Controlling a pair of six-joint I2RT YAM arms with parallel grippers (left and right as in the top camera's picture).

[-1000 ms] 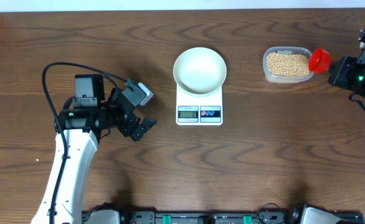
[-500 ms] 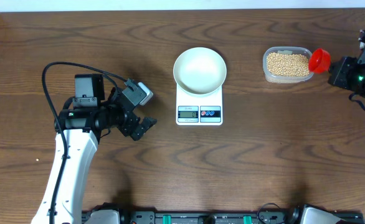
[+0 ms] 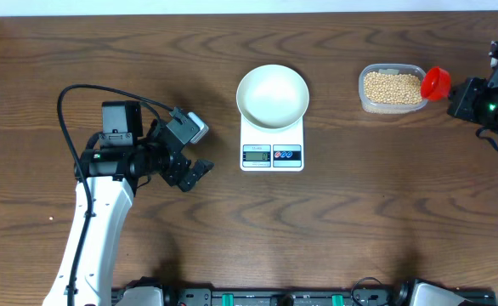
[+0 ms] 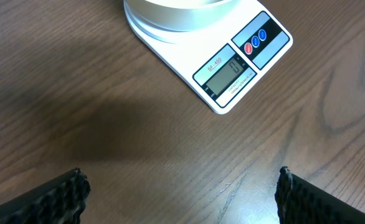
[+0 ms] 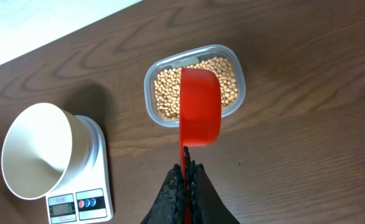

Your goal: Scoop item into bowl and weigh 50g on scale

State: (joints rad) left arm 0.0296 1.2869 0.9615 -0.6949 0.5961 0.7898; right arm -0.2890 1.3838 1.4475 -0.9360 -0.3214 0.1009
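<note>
Bowl (image 3: 272, 95) sits on the scale (image 3: 272, 144). Beans (image 3: 392, 87) lie in the tub (image 3: 391, 106), right of the scale. Your right gripper (image 5: 185, 178) is clamped on the red scoop (image 5: 200, 106), held at the tub's rim. Your left gripper (image 4: 182, 188) is spread wide, left of the scale, holding nothing.

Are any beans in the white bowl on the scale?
No, the bowl on the scale shows only its bare white inside, while the beans lie in the clear tub.

The bowl (image 3: 272, 95) stands on the scale (image 3: 272, 154); right of them, apart, the tub (image 3: 391, 109) holds the beans (image 3: 392, 87).
</note>
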